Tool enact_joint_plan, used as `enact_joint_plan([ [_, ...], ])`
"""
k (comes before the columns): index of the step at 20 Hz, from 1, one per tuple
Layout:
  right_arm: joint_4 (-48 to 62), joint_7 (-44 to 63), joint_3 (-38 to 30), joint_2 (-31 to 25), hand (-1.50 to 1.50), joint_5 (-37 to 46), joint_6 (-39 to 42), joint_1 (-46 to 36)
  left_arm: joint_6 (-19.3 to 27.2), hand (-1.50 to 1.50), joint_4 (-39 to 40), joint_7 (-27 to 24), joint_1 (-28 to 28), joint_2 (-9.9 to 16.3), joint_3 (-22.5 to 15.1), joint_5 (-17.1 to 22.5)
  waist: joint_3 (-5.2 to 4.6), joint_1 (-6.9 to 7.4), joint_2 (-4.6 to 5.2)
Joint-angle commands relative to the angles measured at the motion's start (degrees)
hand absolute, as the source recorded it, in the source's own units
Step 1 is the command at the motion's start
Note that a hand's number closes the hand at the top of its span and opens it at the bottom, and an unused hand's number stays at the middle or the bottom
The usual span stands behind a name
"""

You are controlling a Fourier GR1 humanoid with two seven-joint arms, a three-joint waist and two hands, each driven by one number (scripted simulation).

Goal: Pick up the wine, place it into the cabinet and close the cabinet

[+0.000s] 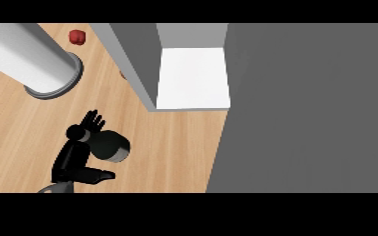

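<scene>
The wine (112,147) shows as a dark, rounded shape with a paler grey edge on its near right side. It is over the wooden desk (173,150) in the near left part of the scene, just right of the left hand (76,147). It sits in the space between that hand's fingers (93,120) and its thumb. The fingers are straight and spread, pointing toward the far side, and the thumb sticks out to the right nearer the lower edge, so the hand is open and not curled round the bottle. Whether the palm touches the wine cannot be told from this angle.

Farther away and to the right stands the cabinet (136,60), well apart from the wine. Its grey side wall runs at a slant, and its white inner floor (193,77) is open to view with nothing on it. A broad dark grey panel (303,110) fills the right side of the scene, from the far edge to the near edge.

On the far left a thick pale grey cylinder (37,62) comes in at a slant and ends in a darker ring. Beyond it, a small red object (77,36) lies on the desk near the far edge.
</scene>
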Motion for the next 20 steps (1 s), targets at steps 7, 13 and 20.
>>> enact_joint_plan([
  [7,-11.56,4.20,2.71,-3.10,-1.50,8.73,-1.64,2.16,-1.41,1.50,4.11,-4.45,-2.14,-0.88,1.48,2.07,-0.01,-0.10,-0.13],
  [13,-11.23,0.96,1.02,-5.11,-1.50,5.50,-1.02,4.60,1.69,1.50,7.57,-9.61,-3.42,-2.44,-0.25,-1.08,0.07,0.15,0.06],
  [20,-10.56,-0.64,2.60,-4.92,-1.50,7.04,-2.80,4.97,5.42,1.50,7.56,-14.15,-5.37,-2.91,-1.28,-3.02,0.06,0.07,-0.02],
])
